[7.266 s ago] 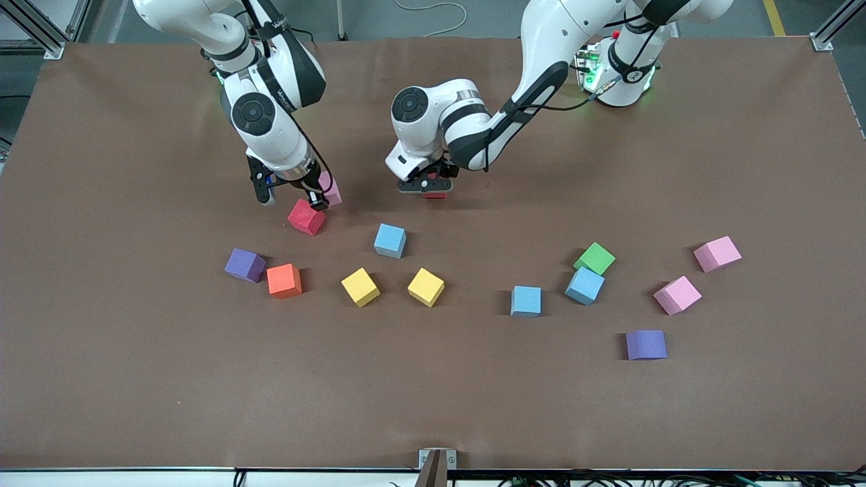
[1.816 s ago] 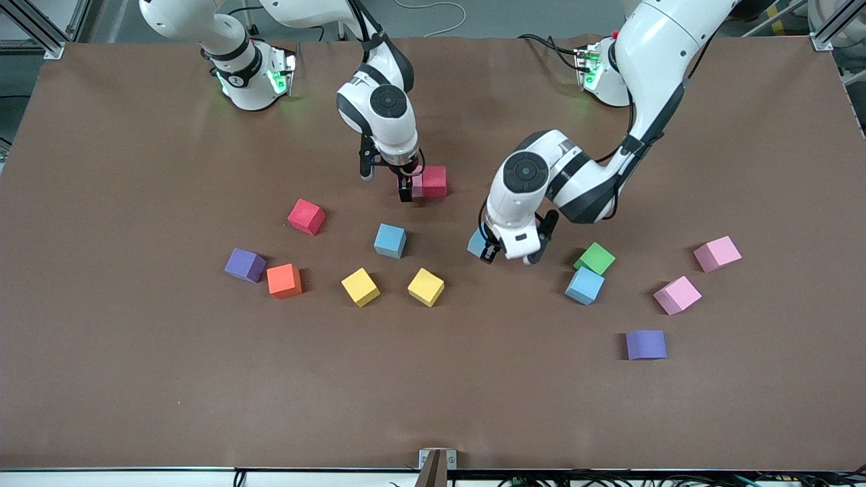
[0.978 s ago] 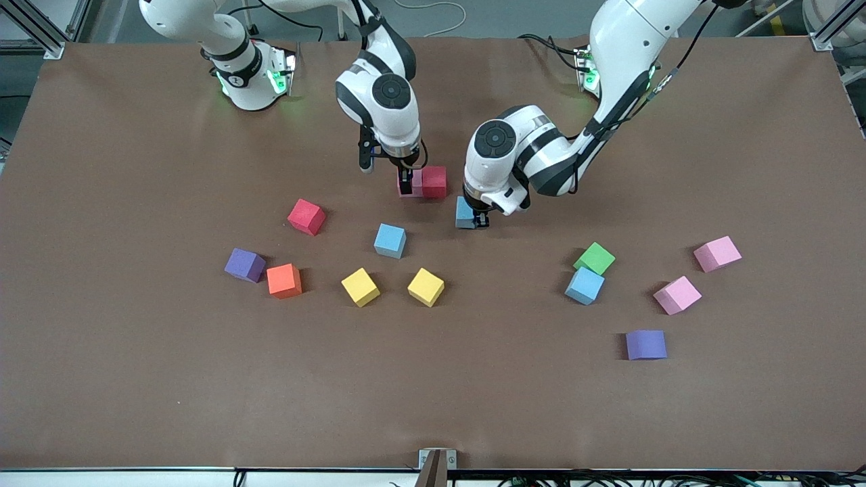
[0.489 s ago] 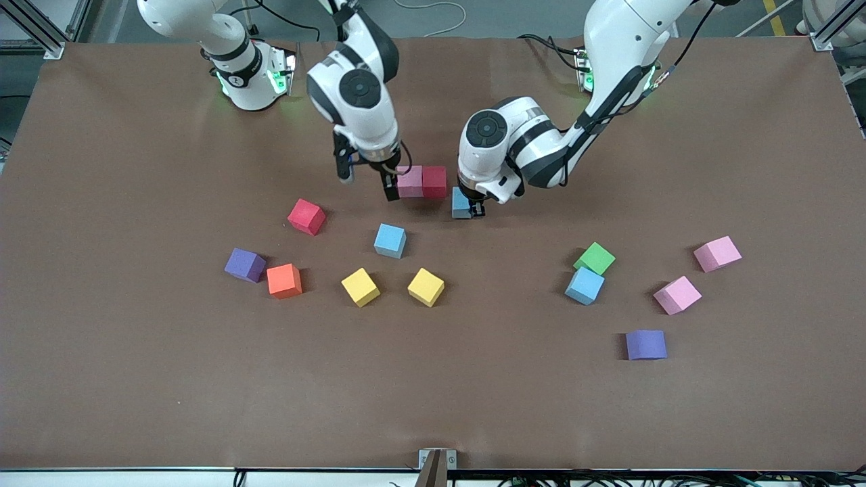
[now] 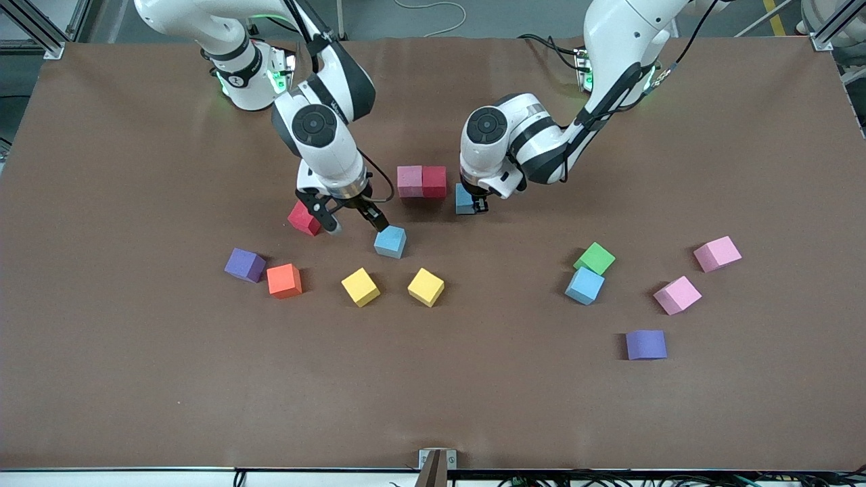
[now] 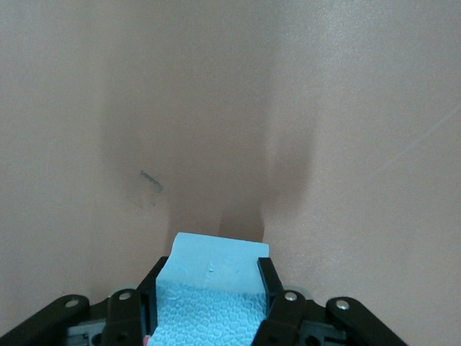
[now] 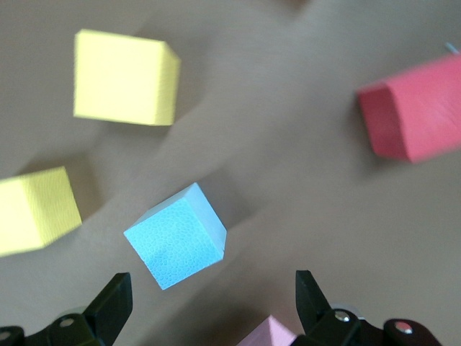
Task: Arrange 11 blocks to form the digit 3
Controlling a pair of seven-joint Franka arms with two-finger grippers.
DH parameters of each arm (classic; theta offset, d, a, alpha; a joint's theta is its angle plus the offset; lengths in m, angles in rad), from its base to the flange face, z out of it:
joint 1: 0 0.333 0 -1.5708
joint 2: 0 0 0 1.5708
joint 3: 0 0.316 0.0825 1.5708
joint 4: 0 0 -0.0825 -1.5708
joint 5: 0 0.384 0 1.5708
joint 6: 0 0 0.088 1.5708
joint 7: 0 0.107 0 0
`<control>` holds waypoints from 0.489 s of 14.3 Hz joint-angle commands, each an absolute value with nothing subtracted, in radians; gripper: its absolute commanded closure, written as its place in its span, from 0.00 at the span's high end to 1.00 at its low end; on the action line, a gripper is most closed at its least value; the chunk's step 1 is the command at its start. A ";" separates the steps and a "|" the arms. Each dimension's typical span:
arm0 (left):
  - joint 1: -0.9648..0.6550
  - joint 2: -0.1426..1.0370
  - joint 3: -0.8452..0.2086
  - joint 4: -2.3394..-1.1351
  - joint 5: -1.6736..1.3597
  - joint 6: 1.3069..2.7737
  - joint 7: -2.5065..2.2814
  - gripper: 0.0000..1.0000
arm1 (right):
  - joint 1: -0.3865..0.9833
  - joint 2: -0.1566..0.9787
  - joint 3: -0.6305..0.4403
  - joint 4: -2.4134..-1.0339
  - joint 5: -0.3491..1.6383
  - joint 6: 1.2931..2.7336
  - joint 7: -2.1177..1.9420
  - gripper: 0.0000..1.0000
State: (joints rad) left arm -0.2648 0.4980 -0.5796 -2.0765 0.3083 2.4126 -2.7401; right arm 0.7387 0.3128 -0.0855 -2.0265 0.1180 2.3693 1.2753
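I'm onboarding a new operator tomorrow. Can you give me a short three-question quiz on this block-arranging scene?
1. True or false: the pink block and the red block beside it touch.
2. What does the left hand hold? A) a light blue block B) a green block C) nothing
3. Fill in: the right hand is ____, above the table between the loose red block and a light blue block.

Key: 1 true; 2 A, the light blue block is clamped between its fingers; 3 open.
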 commanded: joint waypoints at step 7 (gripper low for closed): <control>-0.311 0.476 -0.583 -2.102 0.304 2.419 -2.901 0.20 | 0.721 0.537 -0.072 -1.813 0.101 2.375 0.931 1.00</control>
